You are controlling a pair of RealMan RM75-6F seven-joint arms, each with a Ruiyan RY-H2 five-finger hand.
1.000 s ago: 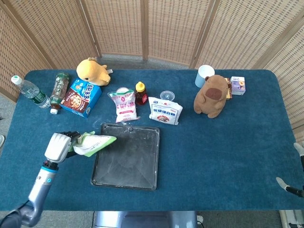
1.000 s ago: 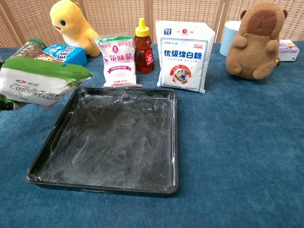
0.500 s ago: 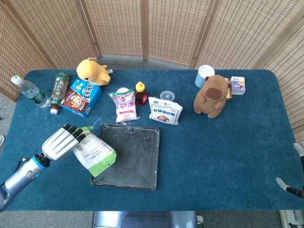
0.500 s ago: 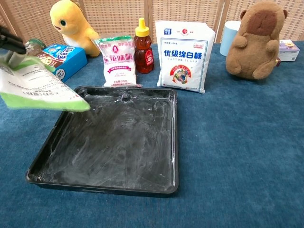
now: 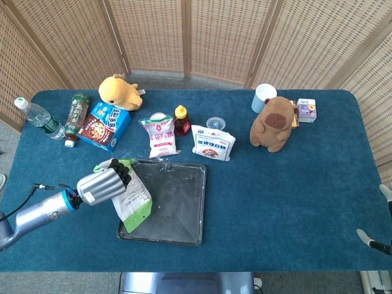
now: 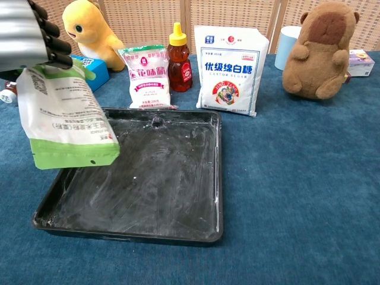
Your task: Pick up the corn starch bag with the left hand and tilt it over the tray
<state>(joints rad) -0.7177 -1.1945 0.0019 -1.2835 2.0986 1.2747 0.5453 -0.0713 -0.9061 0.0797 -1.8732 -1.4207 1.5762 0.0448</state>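
My left hand (image 5: 104, 185) (image 6: 27, 35) grips the upper end of the corn starch bag (image 5: 133, 199) (image 6: 64, 122), white with a green band. The bag hangs tipped steeply, green end downward, over the left part of the black tray (image 5: 177, 205) (image 6: 178, 178). White powder streaks the tray floor. In the head view, the fingers (image 5: 121, 174) wrap over the bag's top. Only a small part of my right hand (image 5: 375, 242) shows at the bottom right edge of the head view, near the table's right edge.
Behind the tray stand a small pink-and-white MSG bag (image 5: 160, 135), a honey bottle (image 5: 181, 120) and a large white sugar bag (image 5: 213, 143). A blue cookie box (image 5: 104, 125), bottles (image 5: 75, 116), a yellow plush (image 5: 121, 92) and a brown plush (image 5: 272, 124) sit further back.
My left hand has swung right over the tray's left edge and rotated, bringing the bag from nearly level to hanging steeply with its green end down.
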